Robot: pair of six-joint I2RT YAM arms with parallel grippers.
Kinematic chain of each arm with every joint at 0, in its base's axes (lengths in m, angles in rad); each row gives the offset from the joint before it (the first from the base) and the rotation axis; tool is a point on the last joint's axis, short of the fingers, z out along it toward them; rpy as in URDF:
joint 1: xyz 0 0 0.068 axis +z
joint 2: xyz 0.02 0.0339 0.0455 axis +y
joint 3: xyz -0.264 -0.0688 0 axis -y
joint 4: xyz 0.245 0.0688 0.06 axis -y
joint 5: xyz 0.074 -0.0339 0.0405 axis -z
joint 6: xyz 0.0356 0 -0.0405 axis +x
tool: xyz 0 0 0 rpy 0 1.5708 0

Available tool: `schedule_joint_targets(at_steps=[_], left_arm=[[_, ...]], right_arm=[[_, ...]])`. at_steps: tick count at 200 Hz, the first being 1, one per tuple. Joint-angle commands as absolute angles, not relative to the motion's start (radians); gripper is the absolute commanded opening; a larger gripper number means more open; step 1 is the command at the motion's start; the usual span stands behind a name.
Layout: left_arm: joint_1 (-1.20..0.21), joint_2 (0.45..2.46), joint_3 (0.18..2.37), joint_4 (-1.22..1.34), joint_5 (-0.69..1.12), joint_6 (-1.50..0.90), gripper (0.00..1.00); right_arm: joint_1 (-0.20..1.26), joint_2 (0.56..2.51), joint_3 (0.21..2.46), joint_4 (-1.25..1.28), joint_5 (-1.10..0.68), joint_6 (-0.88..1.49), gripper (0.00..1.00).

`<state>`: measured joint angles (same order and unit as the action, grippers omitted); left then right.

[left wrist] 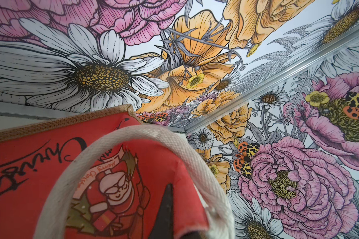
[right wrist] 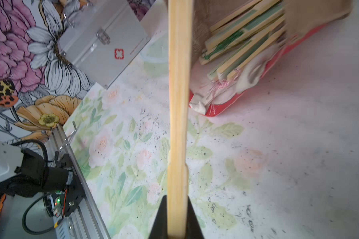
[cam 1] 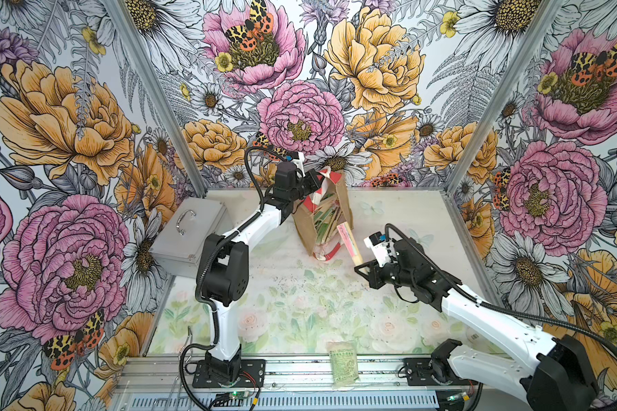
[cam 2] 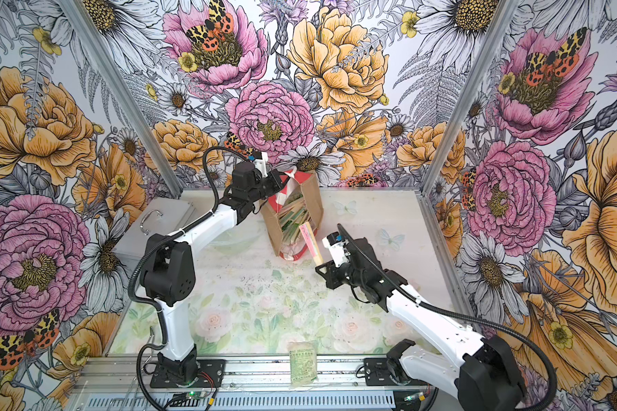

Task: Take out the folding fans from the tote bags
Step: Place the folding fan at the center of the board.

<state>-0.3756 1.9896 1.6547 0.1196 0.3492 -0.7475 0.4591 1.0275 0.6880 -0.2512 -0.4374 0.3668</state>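
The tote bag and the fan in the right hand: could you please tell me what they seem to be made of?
Tote bag: coarse tan burlap-like weave at the rim, a smooth red printed panel, white woven rope handle. Fan: pale, matte wooden-looking ribs with faint grain, possibly bamboo.

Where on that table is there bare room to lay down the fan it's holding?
The wide middle of the table, between the tote bag and the green packet, lies bare. Crowded: around the bag and the grey case.
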Motion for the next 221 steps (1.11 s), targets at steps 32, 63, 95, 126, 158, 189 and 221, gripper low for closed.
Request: schedule_joint_targets(at_steps=[32,63,95,126,158,189,221], left_arm=[[-0.362,1.917,1.615,0.171,0.403,-0.747,0.0],[-0.365,1.914,1.629,0.173,0.451,-0.741,0.0],[-0.363,1.926,1.649,0.172,0.514,-0.735,0.0],[-0.361,1.946,1.663,0.172,0.577,-0.737,0.0],[-0.362,1.956,1.668,0.173,0.615,-0.742,0.0],[-0.364,1.938,1.656,0.173,0.613,-0.737,0.0],[-0.362,1.926,1.649,0.167,0.627,-0.726,0.0]], right_arm=[[0.14,0.985,0.746,-0.254,-0.508,0.478,0.0],[0.037,1.184,0.87,-0.267,-0.427,0.532,0.0],[-0.055,1.436,1.072,-0.374,-0.299,0.49,0.0],[-0.098,1.674,1.28,-0.469,-0.211,0.43,0.0],[-0.138,1.9,1.471,-0.554,-0.176,0.411,0.0],[-0.159,2.07,1.601,-0.634,-0.142,0.395,0.02],[-0.19,2.161,1.626,-0.644,-0.153,0.418,0.13]])
